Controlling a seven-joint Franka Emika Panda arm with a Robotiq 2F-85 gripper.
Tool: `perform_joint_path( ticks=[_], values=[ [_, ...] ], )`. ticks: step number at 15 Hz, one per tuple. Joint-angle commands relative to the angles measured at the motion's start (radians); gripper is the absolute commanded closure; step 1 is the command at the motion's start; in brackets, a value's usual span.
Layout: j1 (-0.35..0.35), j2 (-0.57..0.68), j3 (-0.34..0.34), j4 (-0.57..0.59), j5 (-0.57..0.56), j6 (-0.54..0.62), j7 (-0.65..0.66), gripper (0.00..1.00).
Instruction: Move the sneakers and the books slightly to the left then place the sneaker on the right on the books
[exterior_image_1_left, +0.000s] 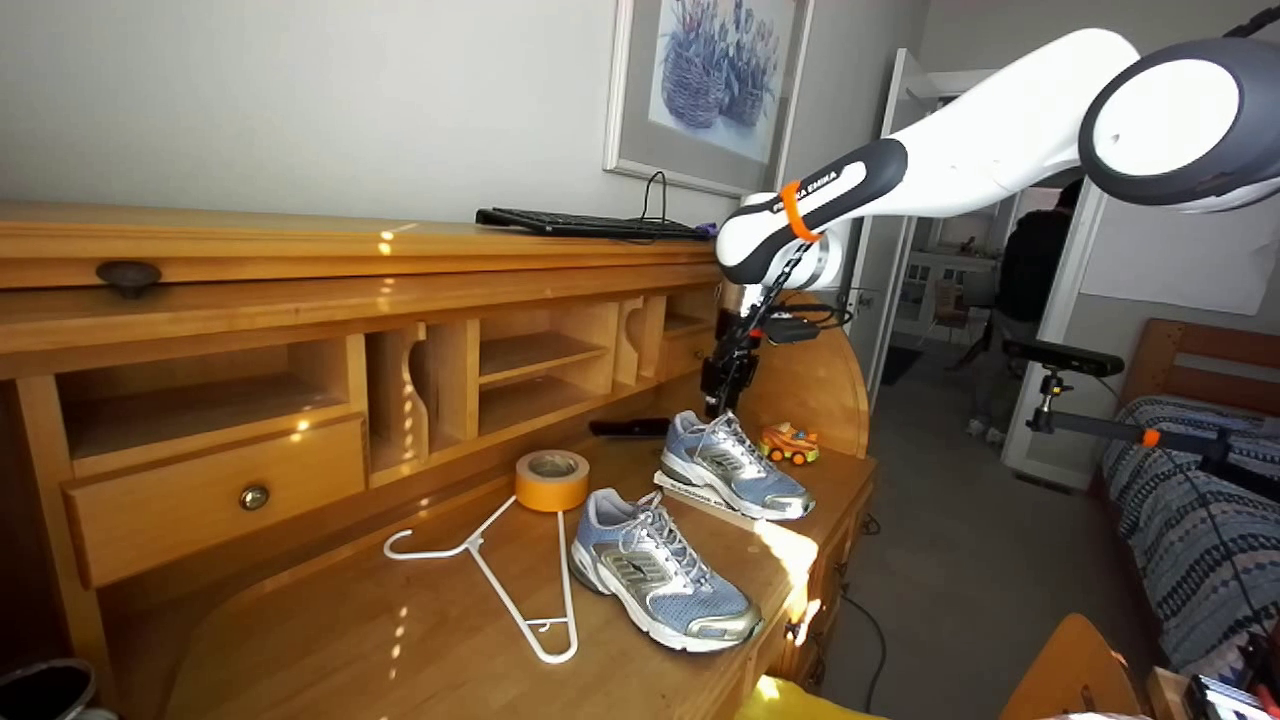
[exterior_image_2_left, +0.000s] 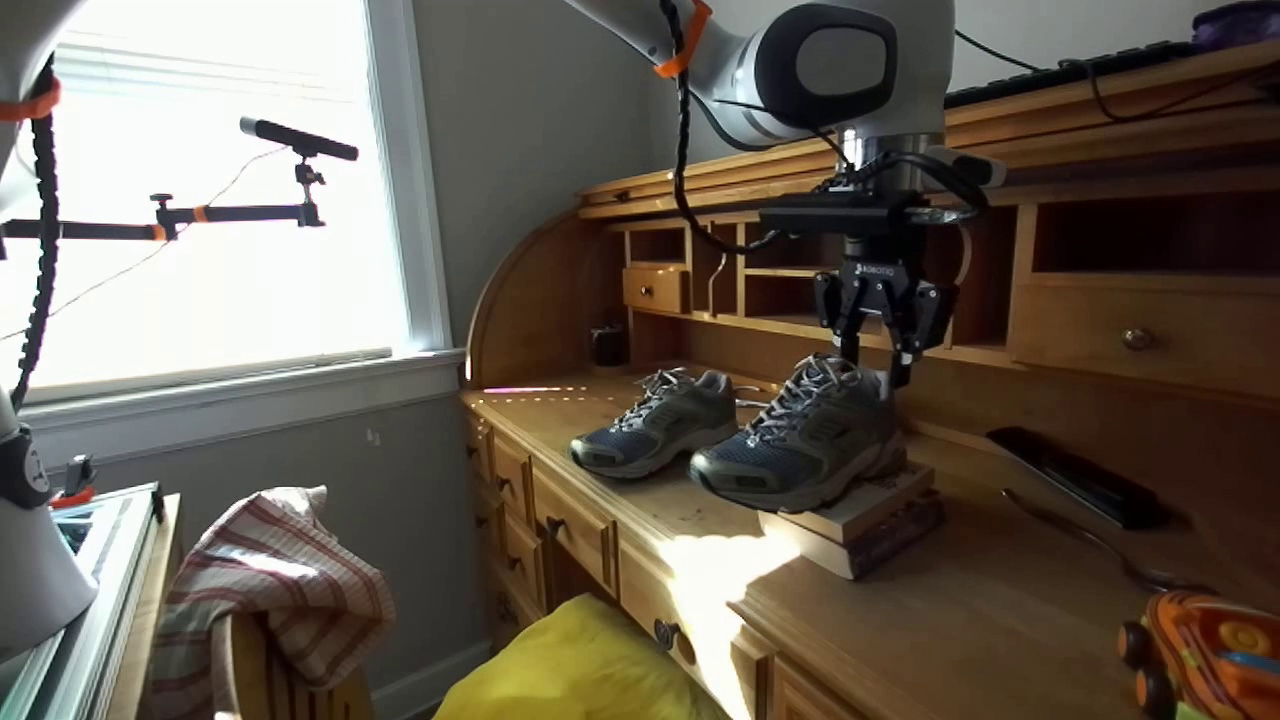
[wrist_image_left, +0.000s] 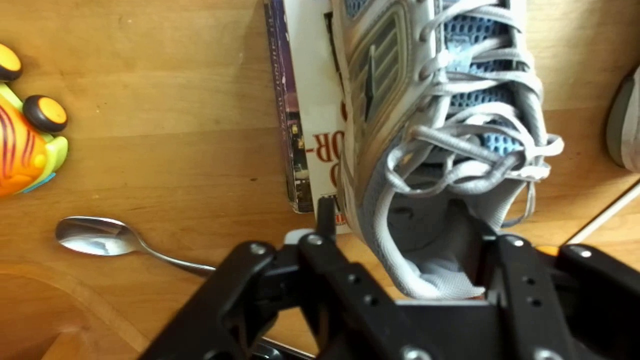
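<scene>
Pincer (wrist_image_left: 393, 215) spread wide over a shoe (exterior_image_1_left: 735, 465) on the books (wrist_image_left: 315, 95)
One finger (wrist_image_left: 326, 220) stands just outside the shoe, the other dips into its opening. The toe points away from the pincer, past the books' end. The other shoe (exterior_image_1_left: 665, 580) is on the desk (exterior_image_1_left: 330, 630) to one side of the pincer, a spoon (wrist_image_left: 100, 237) to the other.

Looking like a home tbh: golden-brown wooden pigeonhole desk (exterior_image_1_left: 330, 630) is sitting under the black metal gripper (exterior_image_2_left: 874, 365), blue-striped wooden bed (exterior_image_1_left: 1165, 520) is standing well away.
</scene>
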Motion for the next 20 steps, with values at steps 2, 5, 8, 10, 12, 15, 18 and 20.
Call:
perform_joint_path(
  ticks=[2,5,8,10,12,15,18,20],
  values=[
    [0.004,-0.061,-0.003,-0.061,0.007,0.01,0.029,0.01],
    [0.018,-0.098,-0.017,-0.105,0.003,0.018,0.09,0.0],
    [0.03,-0.147,-0.026,-0.177,0.003,0.046,0.138,0.0],
    [0.037,-0.183,-0.031,-0.233,-0.003,0.072,0.149,0.01],
    [0.047,-0.22,-0.04,-0.292,-0.008,0.107,0.16,0.0],
    [0.058,-0.274,-0.051,-0.381,-0.012,0.166,0.163,0.0],
    [0.062,-0.321,-0.057,-0.454,-0.015,0.206,0.147,0.0],
    [0.065,-0.353,-0.063,-0.5,-0.02,0.232,0.141,0.0]
  ],
)
